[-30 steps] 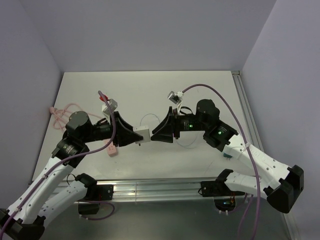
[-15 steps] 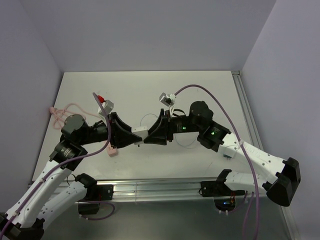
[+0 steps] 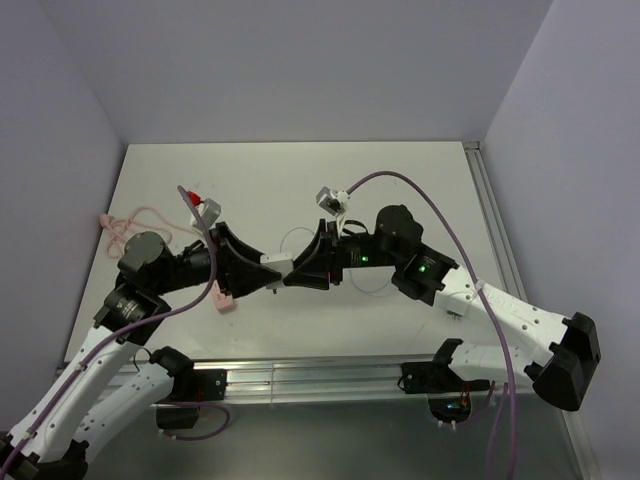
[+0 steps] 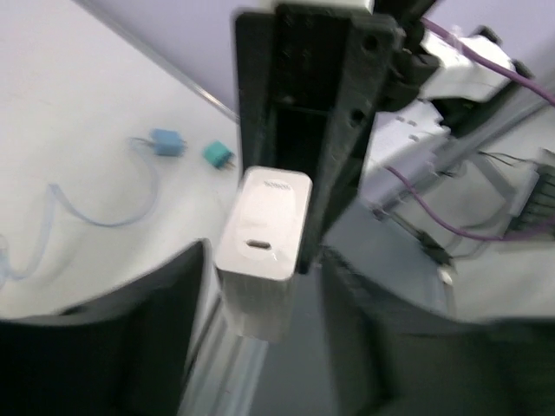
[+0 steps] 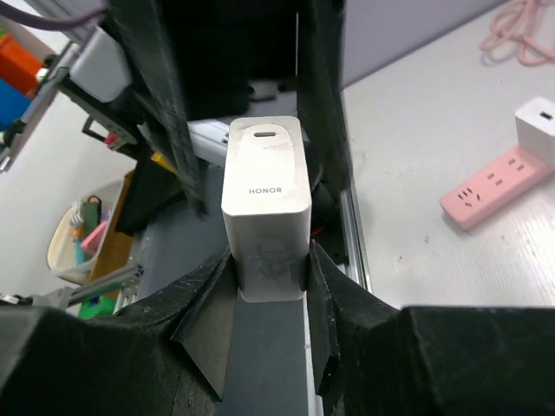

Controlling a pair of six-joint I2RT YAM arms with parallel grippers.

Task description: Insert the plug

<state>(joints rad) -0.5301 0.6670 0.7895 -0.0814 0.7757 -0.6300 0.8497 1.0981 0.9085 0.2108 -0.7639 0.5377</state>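
Observation:
A white HONOR charger block (image 3: 277,266) hangs above the table between my two grippers. My right gripper (image 3: 298,272) is shut on it; in the right wrist view both fingers press the block's (image 5: 264,208) sides. My left gripper (image 3: 262,272) stands around the same block (image 4: 260,251) from the other side. One of its fingers touches the block and the other stands a little apart, so it is open. A thin whitish wire (image 4: 87,212) loops on the table and ends at a tiny pale blue plug head (image 4: 166,143). No gripper holds the plug.
A pink socket strip (image 5: 499,186) with another white charger (image 5: 538,121) plugged in lies on the table under my left arm. Its pink cord (image 3: 125,222) is bunched at the left edge. A small teal connector (image 4: 218,156) lies beside the plug head. Purple cables arc over both arms.
My right gripper has come left and closed on the charger that the left gripper held out. The left arm has drawn back slightly to the left.

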